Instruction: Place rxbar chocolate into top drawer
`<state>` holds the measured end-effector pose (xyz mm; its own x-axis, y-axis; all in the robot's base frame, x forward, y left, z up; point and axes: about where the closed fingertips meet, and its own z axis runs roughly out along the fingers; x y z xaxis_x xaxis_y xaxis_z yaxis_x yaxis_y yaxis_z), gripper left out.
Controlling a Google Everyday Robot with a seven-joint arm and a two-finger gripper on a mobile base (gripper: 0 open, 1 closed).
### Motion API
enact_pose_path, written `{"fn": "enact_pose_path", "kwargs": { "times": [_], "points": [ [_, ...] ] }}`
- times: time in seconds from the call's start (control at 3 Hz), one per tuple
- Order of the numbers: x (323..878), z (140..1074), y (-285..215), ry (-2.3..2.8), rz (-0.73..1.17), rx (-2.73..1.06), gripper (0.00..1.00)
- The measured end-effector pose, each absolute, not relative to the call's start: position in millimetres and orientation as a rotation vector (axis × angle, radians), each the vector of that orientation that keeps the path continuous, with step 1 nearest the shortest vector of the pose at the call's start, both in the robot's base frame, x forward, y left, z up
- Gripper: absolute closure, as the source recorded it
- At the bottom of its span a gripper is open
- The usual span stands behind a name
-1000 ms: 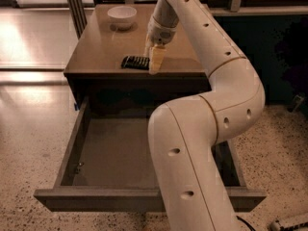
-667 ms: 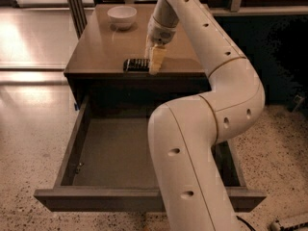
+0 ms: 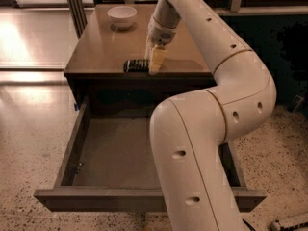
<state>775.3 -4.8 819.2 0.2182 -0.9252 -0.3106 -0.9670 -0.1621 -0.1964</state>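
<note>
The rxbar chocolate [image 3: 135, 65], a flat black bar with white lettering, lies on the cabinet top close to its front edge. My gripper [image 3: 156, 64] reaches straight down from above and is shut on the bar's right end, which it hides. The bar still rests on the top surface. The top drawer [image 3: 115, 153] is pulled fully open below and in front of the bar. Its grey-brown bottom is bare, and my arm [image 3: 202, 148] covers its right side.
A white bowl [image 3: 121, 16] stands at the back left of the cabinet top [image 3: 96, 47]. Dark vertical posts [image 3: 74, 6] rise behind the cabinet's left corner. Speckled floor lies to the left and right of the drawer.
The bar has turned from slightly tilted to square with the cabinet's front edge and shifted a little toward that edge. The gripper has stayed almost in place over its right end.
</note>
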Motion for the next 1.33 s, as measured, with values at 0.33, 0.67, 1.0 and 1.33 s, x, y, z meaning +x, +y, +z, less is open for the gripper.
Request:
{"fn": "enact_pose_path", "kwargs": {
  "times": [0.33,0.67,1.0,1.33],
  "points": [
    [775.3,819.3,-4.8,1.761,0.167,-2.150,1.00],
    [776.7,827.9,-1.2,1.730,0.161,-2.138,1.00],
    [766.0,865.0,3.9,1.597,0.174,-2.129,1.00],
    [754.4,887.5,6.1,1.493,0.194,-2.123,1.00]
  ]
}}
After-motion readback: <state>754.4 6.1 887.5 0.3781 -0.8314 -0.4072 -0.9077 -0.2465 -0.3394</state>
